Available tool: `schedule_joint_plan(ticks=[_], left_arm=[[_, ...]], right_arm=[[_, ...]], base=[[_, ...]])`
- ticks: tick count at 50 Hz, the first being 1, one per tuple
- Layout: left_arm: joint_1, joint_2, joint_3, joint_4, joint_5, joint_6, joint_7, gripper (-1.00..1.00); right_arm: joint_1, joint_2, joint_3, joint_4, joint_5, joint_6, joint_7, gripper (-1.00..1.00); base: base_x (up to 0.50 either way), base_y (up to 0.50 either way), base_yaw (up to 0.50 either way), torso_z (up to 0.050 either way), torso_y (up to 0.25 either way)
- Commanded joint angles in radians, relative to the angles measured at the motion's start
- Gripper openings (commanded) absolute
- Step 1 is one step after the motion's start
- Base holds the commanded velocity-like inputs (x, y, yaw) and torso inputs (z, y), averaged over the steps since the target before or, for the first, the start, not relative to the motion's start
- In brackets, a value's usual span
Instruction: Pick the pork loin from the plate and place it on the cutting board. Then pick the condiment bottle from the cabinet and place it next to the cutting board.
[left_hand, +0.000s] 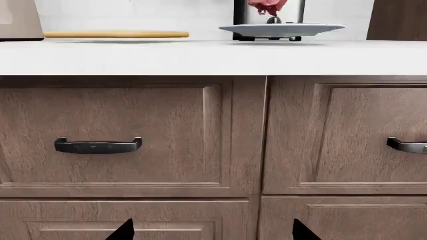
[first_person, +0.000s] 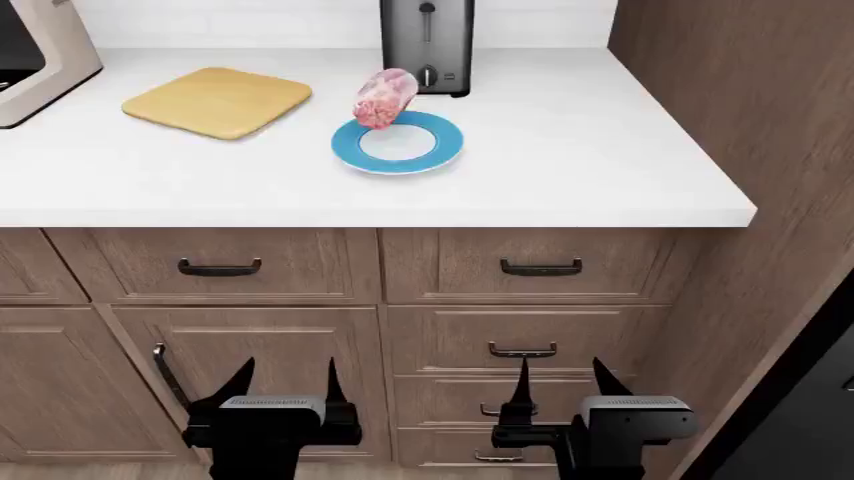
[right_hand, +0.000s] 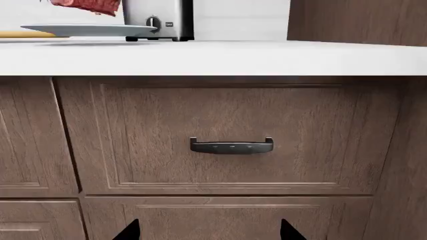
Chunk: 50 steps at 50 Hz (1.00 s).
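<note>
The pork loin (first_person: 384, 97) hovers just above the plate (first_person: 434, 155) on the counter (first_person: 561, 150), well above and beyond both grippers, which hang low before the drawers. The left gripper (first_person: 284, 378) and right gripper (first_person: 561, 376) are spread and hold nothing. The meat is pink, marbled white, apparently tilted, with the cutting board (first_person: 216, 100) just left of it

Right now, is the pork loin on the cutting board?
No, the pork loin hovers just above the plate; the cutting board lies bare beside it.
</note>
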Motion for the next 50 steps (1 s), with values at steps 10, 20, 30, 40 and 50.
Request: schedule_joint_plan(ticks=[10, 20, 30, 40, 50], left_arm=[[-0.006, -0.043, 0.05, -0.005, -0.044, 0.001, -0.049, 1.0], [-0.004, -0.06, 0.07, -0.006, -0.063, 0.007, -0.069, 1.0], [-0.003, -0.074, 0.087, -0.005, -0.075, 0.011, -0.085, 1.0], [-0.002, -0.084, 0.1, -0.004, -0.085, 0.013, -0.101, 1.0], [-0.006, -0.095, 0.111, -0.003, -0.1, 0.017, -0.112, 1.0]], right_arm=[[-0.002, 0.043, -0.049, 0.001, 0.046, -0.007, 0.05, 1.0], [-0.005, 0.061, -0.07, -0.002, 0.061, -0.01, 0.072, 1.0], [-0.01, 0.076, -0.085, -0.004, 0.074, -0.013, 0.086, 1.0], [-0.005, 0.087, -0.1, -0.001, 0.084, -0.009, 0.097, 1.0], [-0.001, 0.098, -0.116, -0.007, 0.092, -0.007, 0.11, 1.0]], base=[[0.0, 0.0, 0.0, 0.0, 0.0], [0.0, 0.49, 0.0, 0.0, 0.0], [0.0, 0.5, 0.0, 0.0, 0.0], [0.0, 0.5, 0.0, 0.0, 0.0], [0.0, 0.5, 0.0, 0.0, 0.0]])
